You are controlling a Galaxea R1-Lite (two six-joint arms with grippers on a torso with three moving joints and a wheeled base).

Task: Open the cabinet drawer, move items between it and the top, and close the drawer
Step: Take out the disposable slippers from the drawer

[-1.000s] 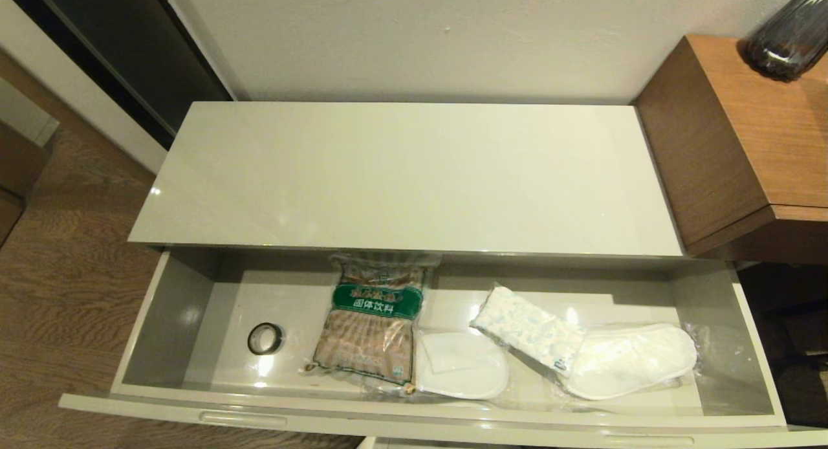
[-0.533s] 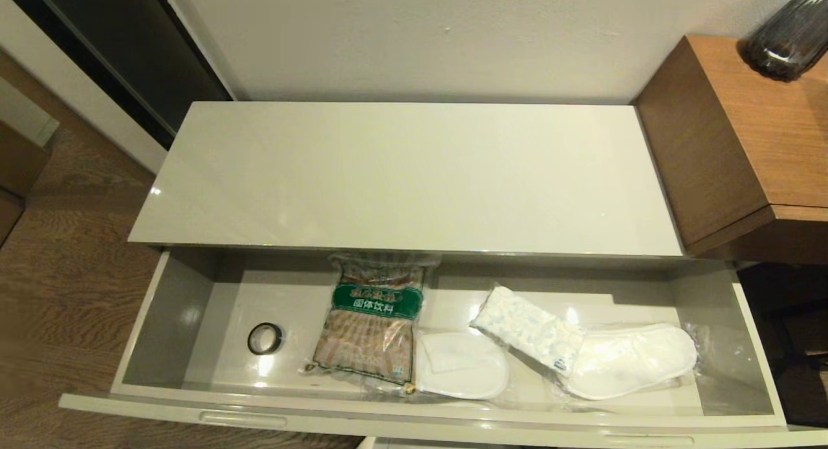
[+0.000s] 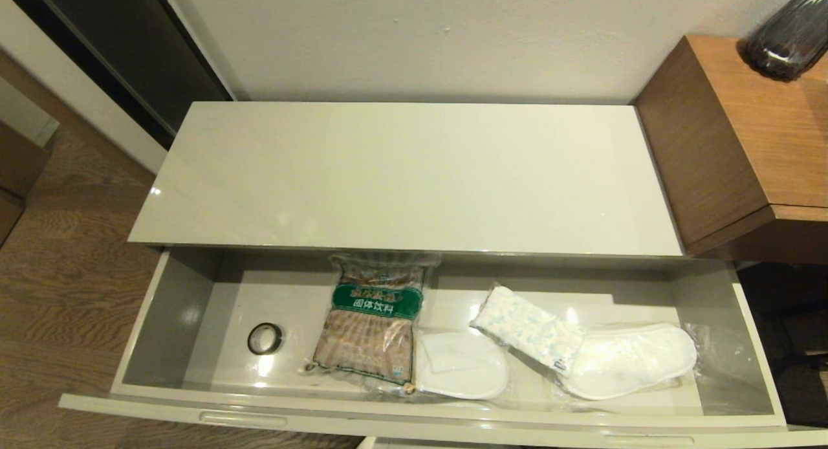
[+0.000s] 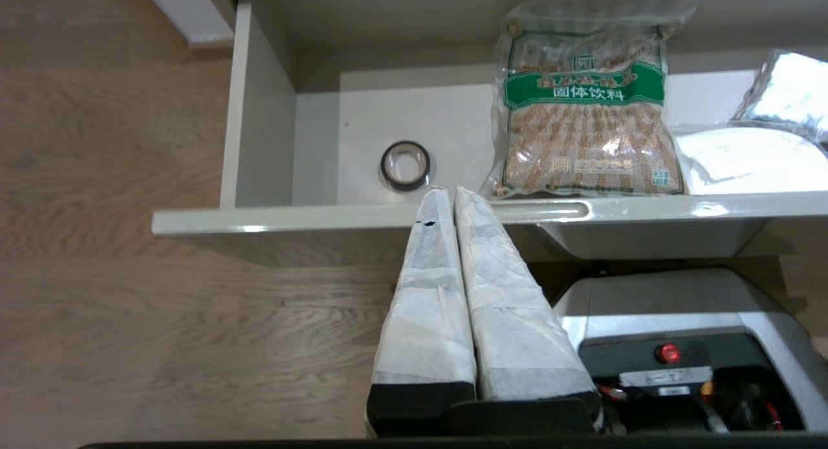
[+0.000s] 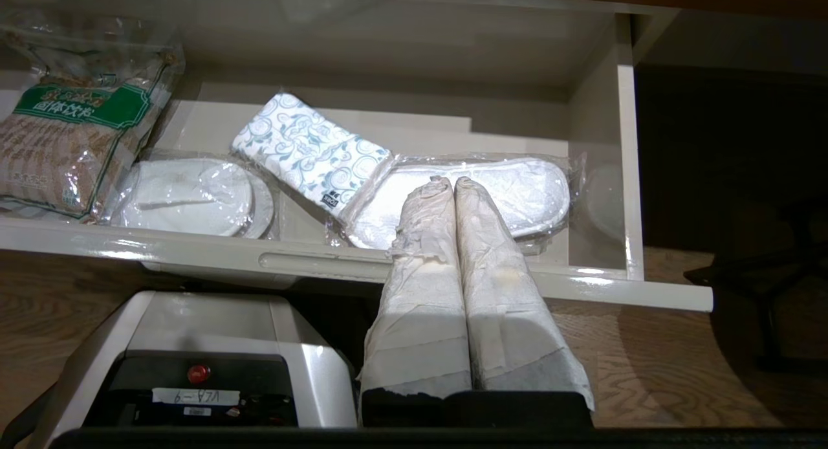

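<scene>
Cabinet drawer [image 3: 169,310] is pulled fully out, the top [image 3: 401,177] above it bare, so I judge the open step done and transfer next. Both my arms sit below the drawer front, out of the head view. My right gripper [image 5: 454,184] has its taped fingers pressed together, empty, tips over the front lip; the right-hand slippers [image 3: 631,360] lie just past it at 12 o'clock, long axis running 3-to-9 along the drawer, toe toward 3. The tissue pack [image 3: 530,329] is at about 10 o'clock from that gripper, long axis slanting 10-to-4, its lower end lapping over the slipper bag's heel end. Second bag of slippers [image 3: 462,365] is further toward 9, touching the brown packet [image 3: 372,326]. My left gripper [image 4: 451,193] is also closed on nothing, tips at the front lip beside the left recessed handle [image 4: 543,211]; tape roll [image 4: 405,165] is at 11 o'clock from it, brown packet at 1 o'clock. Right arm is clearly nearer both white items, so I'd take the tissue pack first since it overlaps the slipper bag. Readable text: green band on the packet says 固体饮料. Tissue pack has a small dark label at its lower end, too small to read. A handwritten sticker on the base [image 5: 194,358] isn't legible.
</scene>
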